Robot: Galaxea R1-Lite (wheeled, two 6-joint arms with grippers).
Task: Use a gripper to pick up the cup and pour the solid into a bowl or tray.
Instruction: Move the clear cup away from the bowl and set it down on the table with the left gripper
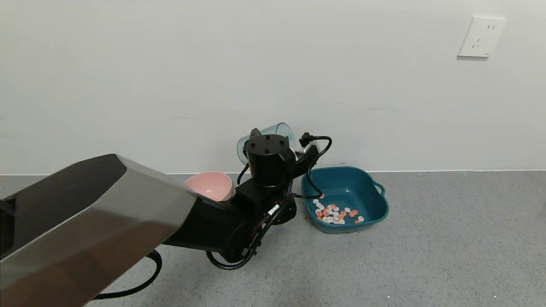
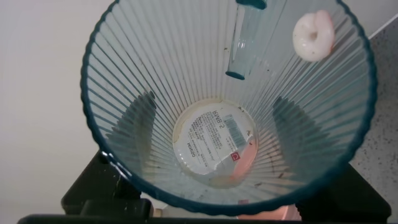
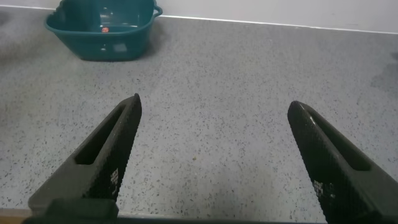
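My left gripper (image 1: 273,143) is shut on the translucent blue-grey ribbed cup (image 1: 268,133) and holds it tipped, raised near the wall between the pink bowl and the teal tray (image 1: 371,211). In the left wrist view I look into the cup (image 2: 155,81); the gripper (image 2: 217,134) shows as dark fingers (image 2: 142,121) through its walls. One white piece (image 2: 314,36) clings to the inner wall; otherwise the cup looks empty. Many orange-pink and white pieces (image 1: 335,213) lie in the tray. My right gripper (image 3: 214,102) is open and empty over bare floor.
A round pink bowl (image 1: 211,184) stands left of the left wrist, partly hidden by the arm. The teal tray also shows far off in the right wrist view (image 3: 93,46). The white wall runs close behind the vessels. Grey speckled surface lies to the right.
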